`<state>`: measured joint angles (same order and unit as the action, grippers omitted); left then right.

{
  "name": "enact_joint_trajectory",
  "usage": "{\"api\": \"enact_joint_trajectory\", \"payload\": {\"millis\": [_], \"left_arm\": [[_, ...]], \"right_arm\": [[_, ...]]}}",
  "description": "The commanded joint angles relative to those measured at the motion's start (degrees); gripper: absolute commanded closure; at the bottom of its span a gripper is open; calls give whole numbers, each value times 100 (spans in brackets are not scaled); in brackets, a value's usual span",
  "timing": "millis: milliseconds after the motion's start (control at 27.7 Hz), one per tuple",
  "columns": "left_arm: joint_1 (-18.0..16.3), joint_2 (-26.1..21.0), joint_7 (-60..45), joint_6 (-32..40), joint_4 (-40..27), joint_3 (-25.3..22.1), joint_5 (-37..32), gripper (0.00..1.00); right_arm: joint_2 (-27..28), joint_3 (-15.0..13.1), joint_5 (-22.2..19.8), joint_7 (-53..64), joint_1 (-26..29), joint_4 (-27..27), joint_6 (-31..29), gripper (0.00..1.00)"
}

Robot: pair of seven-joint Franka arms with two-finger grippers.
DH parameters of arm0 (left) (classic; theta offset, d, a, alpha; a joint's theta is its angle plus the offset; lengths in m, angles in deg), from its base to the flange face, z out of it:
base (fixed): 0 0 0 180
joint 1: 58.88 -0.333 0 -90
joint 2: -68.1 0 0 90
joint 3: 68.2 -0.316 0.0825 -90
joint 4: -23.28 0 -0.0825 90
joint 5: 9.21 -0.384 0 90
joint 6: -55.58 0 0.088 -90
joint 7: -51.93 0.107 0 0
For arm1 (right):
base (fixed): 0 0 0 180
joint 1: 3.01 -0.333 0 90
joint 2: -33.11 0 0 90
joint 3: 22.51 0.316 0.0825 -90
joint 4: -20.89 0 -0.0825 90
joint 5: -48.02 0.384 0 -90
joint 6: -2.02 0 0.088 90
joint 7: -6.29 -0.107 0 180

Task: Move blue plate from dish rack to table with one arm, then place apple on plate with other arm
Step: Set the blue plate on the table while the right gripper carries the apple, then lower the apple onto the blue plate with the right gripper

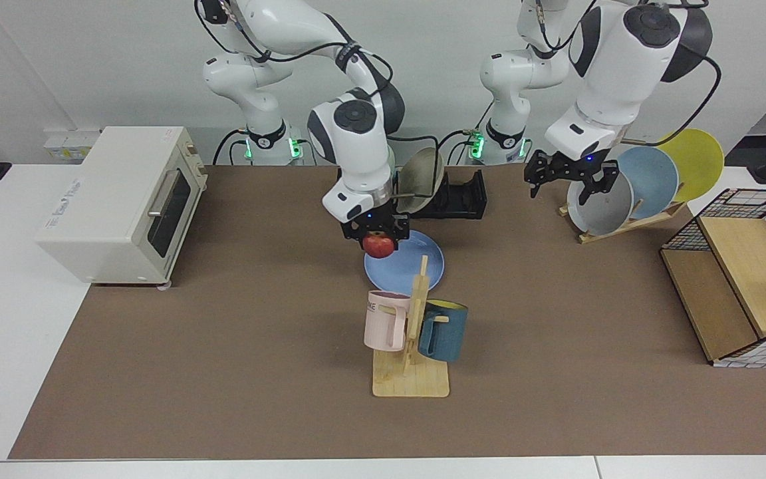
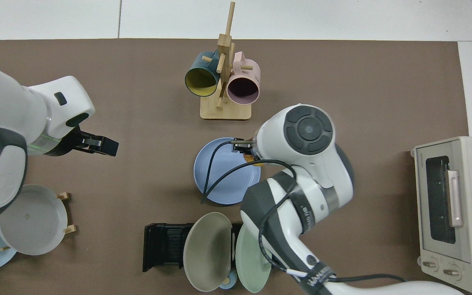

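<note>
**Apple held over blue plate, plate flat on tabletop**

Surface: tabletop [image 1: 223, 372] covered by a brown mat, white borders at the sides and near edge. Plain white wall behind the arm bases in the facing view.

Blue plate [image 1: 416, 266] lies flat on the mat, just in front of the dish rack [image 1: 459, 196], apart from it. Rack holds a beige plate [image 1: 423, 169] and a green plate [image 2: 248, 262], both on edge.

Right hand [image 1: 378, 234] is clenched on the apple [image 1: 379, 245], above the plate's rim on the toaster-oven side. The apple does not touch the plate.

Left hand [image 1: 570, 174] hangs raised in front of the wooden plate rack [image 1: 629, 223], fingers spread, holding nothing, well apart from the blue plate.

Other items: white toaster oven [image 1: 117, 199] at one end of the tabletop, wire-and-wood basket [image 1: 742, 279] at the other, wooden mug stand [image 1: 413, 372] with a pink mug [image 1: 386, 319] and a dark teal mug [image 1: 443, 329] near the plate.

View differences:
- Top view: right arm's body covers most of the apple [image 2: 256, 162]; only a sliver shows. Green plate is visible here, hidden behind the right arm in the facing view.
- Facing view: shows the apple clearly, plus grey, pale blue and yellow plates on the wooden rack; top view shows only the first two.
- Top view shows the left hand [image 2: 100, 145] over bare mat.
</note>
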<state>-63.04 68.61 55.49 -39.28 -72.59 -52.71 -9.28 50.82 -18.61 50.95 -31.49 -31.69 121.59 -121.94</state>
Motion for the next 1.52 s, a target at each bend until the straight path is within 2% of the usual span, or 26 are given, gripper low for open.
{"api": "enact_joint_trajectory", "payload": {"millis": [0, 361, 903, 1011, 1047, 1119, 1155, 1191, 1480], "left_arm": [[-67, 160, 198, 415, 236, 33, -63, 0], [-155, 160, 198, 372, 271, 16, -54, 0], [-260, 169, 215, 521, 280, 7, -115, 0], [-173, 169, 215, 556, 297, -89, -124, 0], [-112, 160, 215, 556, 332, -203, -124, 0], [177, 160, 215, 617, 394, -458, -116, 0], [318, 160, 215, 679, 420, -598, -107, 0], [398, 160, 215, 740, 429, -704, -98, 0], [364, 274, 338, 785, 333, -784, -37, 0]], "right_arm": [[584, -56, -222, -405, -287, -218, -348, 100], [910, -21, -240, -379, -279, -227, -497, 100], [980, 6, -152, -318, -410, -201, -463, 100], [998, 6, -135, -309, -472, -174, -463, 100], [1007, 6, -135, -309, -472, -165, -462, 90], [1024, 6, -56, -309, -489, -165, -436, 54], [1024, 6, -12, -318, -516, -165, -427, 31], [1024, 6, -3, -318, -551, -165, -427, 0], [910, -21, -47, -335, -560, -200, -217, 0]]}}
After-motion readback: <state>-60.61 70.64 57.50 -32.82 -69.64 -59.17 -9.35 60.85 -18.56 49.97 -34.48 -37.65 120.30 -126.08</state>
